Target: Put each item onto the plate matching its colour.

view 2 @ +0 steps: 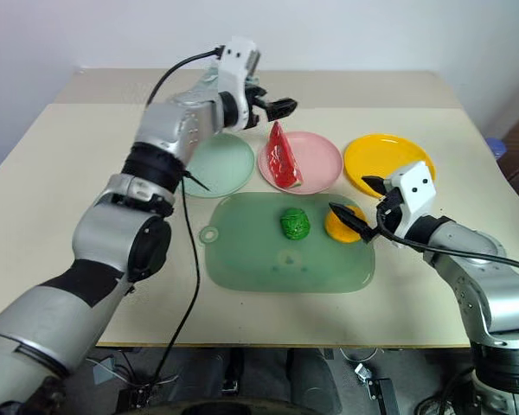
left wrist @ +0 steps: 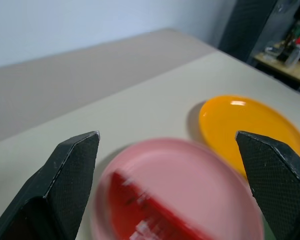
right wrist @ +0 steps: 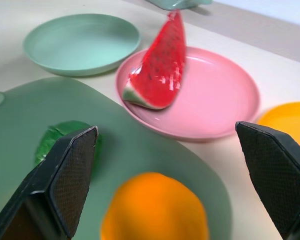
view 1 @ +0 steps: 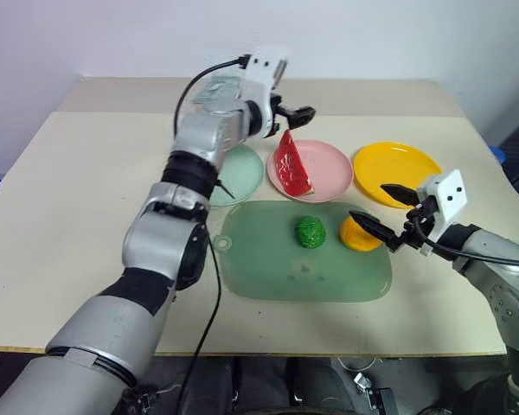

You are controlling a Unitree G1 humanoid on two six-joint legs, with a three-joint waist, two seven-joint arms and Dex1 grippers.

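Three toy foods listed. Watermelon wedge (view 1: 292, 164): already on pink plate (view 1: 333, 164). Orange fruit (view 1: 360, 233) and green ball (view 1: 310, 232): on mat (view 1: 268, 268), at the plate's 6 o'clock; judged light, rigid, slick, best gripped across the middle. Left gripper (view 1: 296, 119) and right gripper (view 1: 384, 210): fingers wide, empty.

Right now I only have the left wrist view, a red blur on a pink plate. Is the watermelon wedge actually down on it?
Observer: Yes, the watermelon wedge rests on the pink plate, and the open left pincer is above it.
Operator: What is left to sort?
Observer: The bumpy green ball and the orange fruit sit on the translucent green mat.
Operator: Where is the other arm?
Observer: The right pincer is open beside the orange fruit.
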